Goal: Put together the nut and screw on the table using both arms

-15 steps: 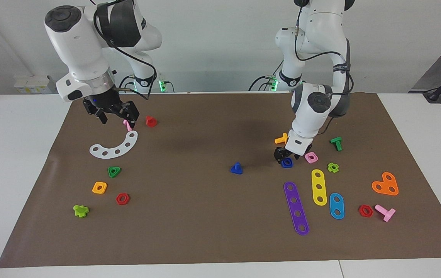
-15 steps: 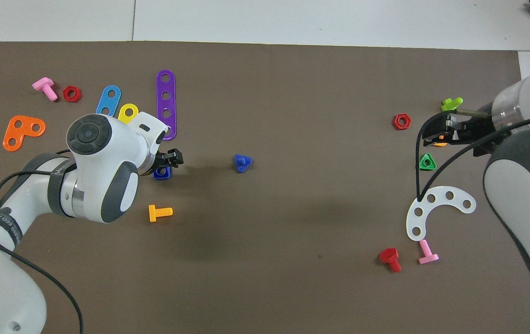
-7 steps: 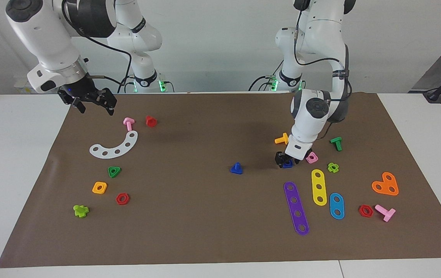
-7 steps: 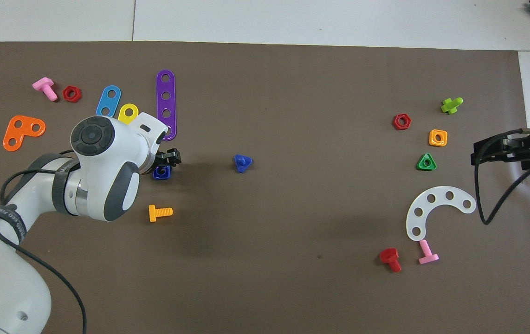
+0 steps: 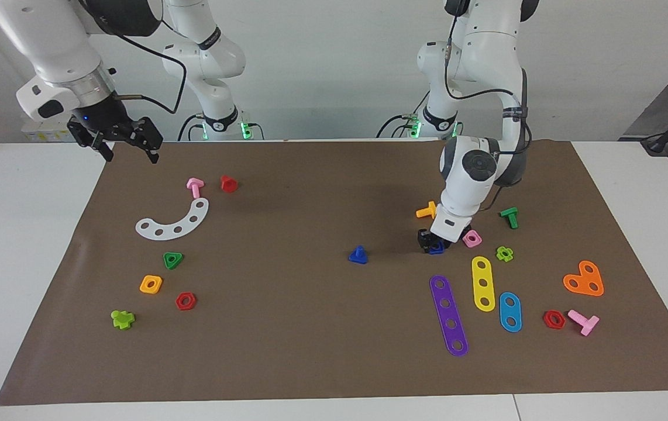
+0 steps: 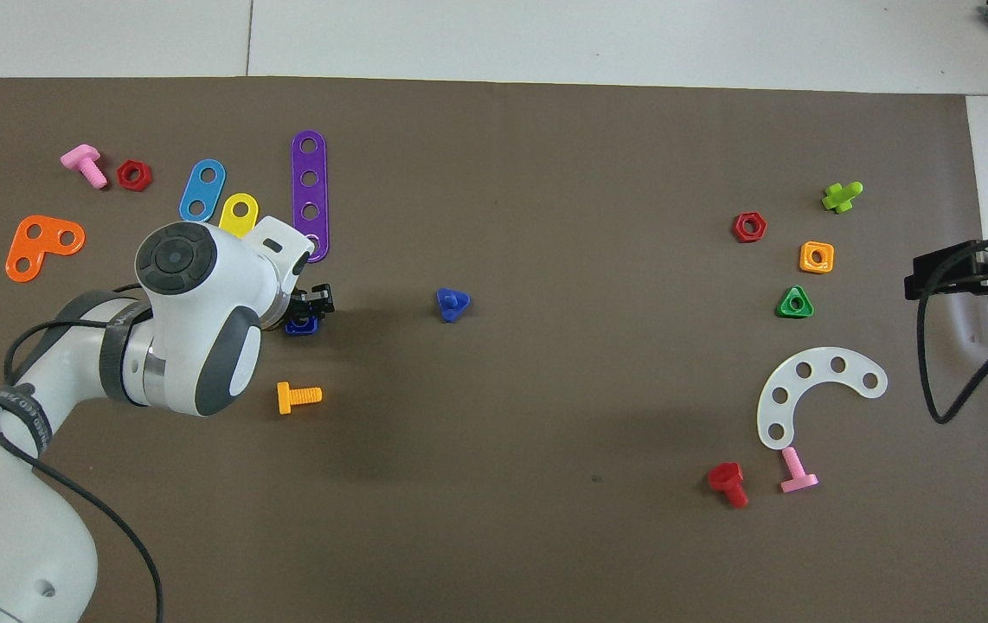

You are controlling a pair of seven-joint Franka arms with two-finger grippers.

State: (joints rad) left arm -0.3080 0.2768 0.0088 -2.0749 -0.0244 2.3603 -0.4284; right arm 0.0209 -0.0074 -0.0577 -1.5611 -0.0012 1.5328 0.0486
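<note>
Assembly is barely begun: left claw point(image 5: 431, 244) sits down around the nut point(image 5: 436, 248), grip unclear, right claw point(image 5: 126, 147) hangs open, and the screw point(image 5: 358, 255) lies untouched.

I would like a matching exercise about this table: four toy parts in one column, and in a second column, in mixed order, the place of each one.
Things:
1. dark-blue nut
2. dark-blue screw
3. pink square nut
4. green triangular nut

Places:
A. alone on the brown sheet near the middle of the table
B. under the left gripper
C. toward the right arm's end, a little nearer to the robots than the orange square nut
D. beside the dark-blue nut, toward the left arm's end

Pairs: 1-B, 2-A, 3-D, 4-C
</note>
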